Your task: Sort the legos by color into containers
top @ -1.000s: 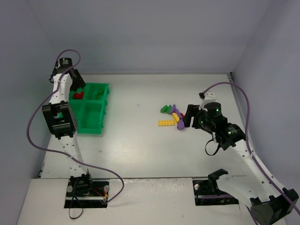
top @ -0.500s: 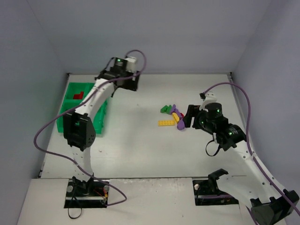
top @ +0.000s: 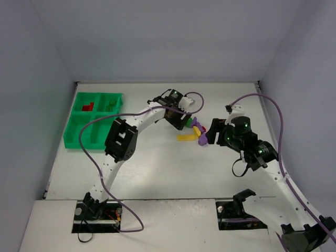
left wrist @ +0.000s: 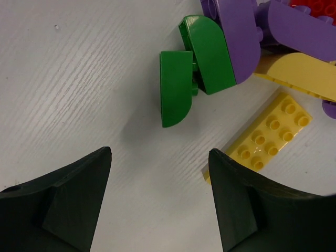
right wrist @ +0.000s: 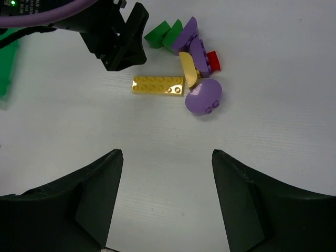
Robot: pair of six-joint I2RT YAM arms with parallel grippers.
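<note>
The loose legos lie in a pile mid-table: two green bricks [left wrist: 176,86], purple ones [left wrist: 239,37], a flat yellow plate [left wrist: 270,136], a curved yellow piece [left wrist: 304,73] and a red one [left wrist: 315,8]. My left gripper [left wrist: 160,155] hovers open just before the green bricks, with nothing between its fingers. My right gripper [right wrist: 167,152] is open and empty too, on the other side of the pile, short of the purple dome [right wrist: 203,97]. The green tray [top: 79,140] of containers sits far left, with a red lego [top: 87,106] and a green lego [top: 110,105] in its two far compartments.
The left gripper [right wrist: 118,42] shows in the right wrist view, close beside the yellow plate [right wrist: 157,85]. White walls bound the table at the back and both sides. The left arm's purple cable [top: 100,123] loops over the table near the tray.
The left arm has swung from over the tray, across the table to the right, down to the lego pile. The right arm has not moved.
</note>
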